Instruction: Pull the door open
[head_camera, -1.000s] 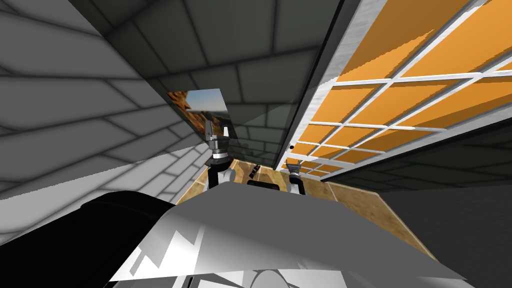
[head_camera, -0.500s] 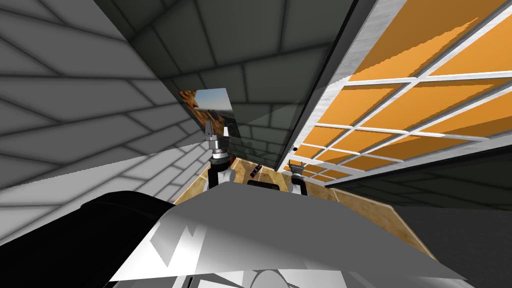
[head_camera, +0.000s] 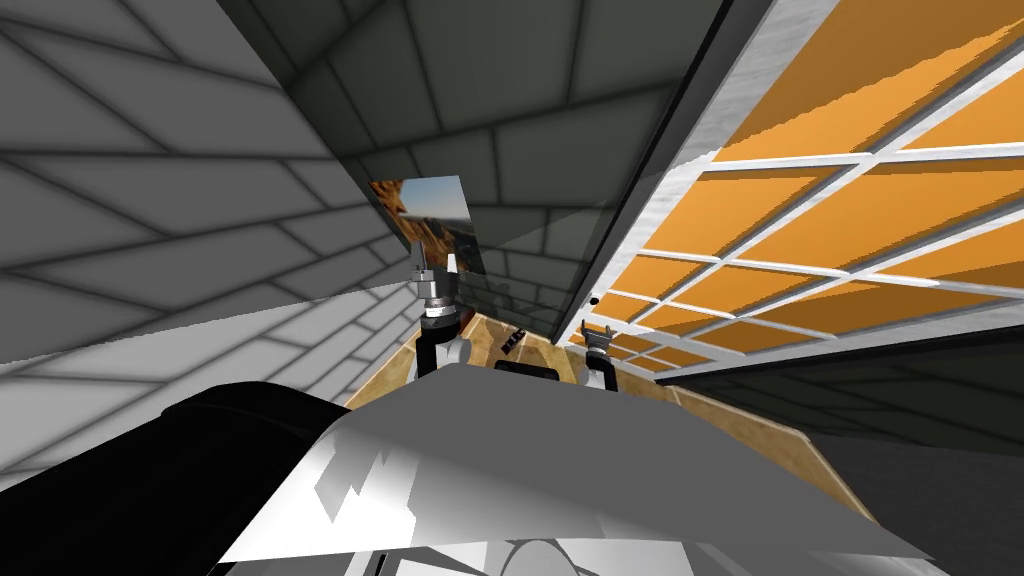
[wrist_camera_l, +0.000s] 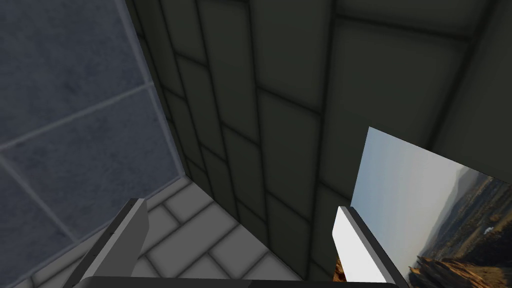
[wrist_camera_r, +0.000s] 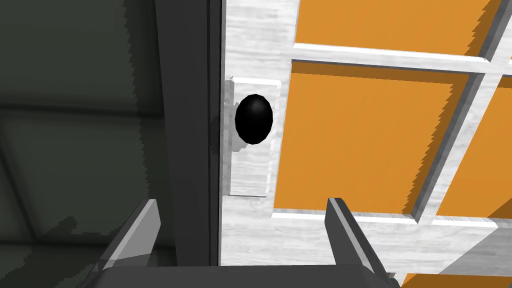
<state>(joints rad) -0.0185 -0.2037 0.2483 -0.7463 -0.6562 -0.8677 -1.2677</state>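
Orange-panelled door (head_camera: 800, 200) beside dark tiled wall (head_camera: 500, 90)

Whitewashed wood door (wrist_camera_r: 250, 45), glossy knob (wrist_camera_r: 254, 119)

Under us lies a tan tiled floor (head_camera: 745, 425), running ahead as a narrow strip between a grey tiled wall (head_camera: 150, 230) on our left and the door (head_camera: 800, 200) on our right. One small dark object (head_camera: 512, 342) lies on it, too small to identify.
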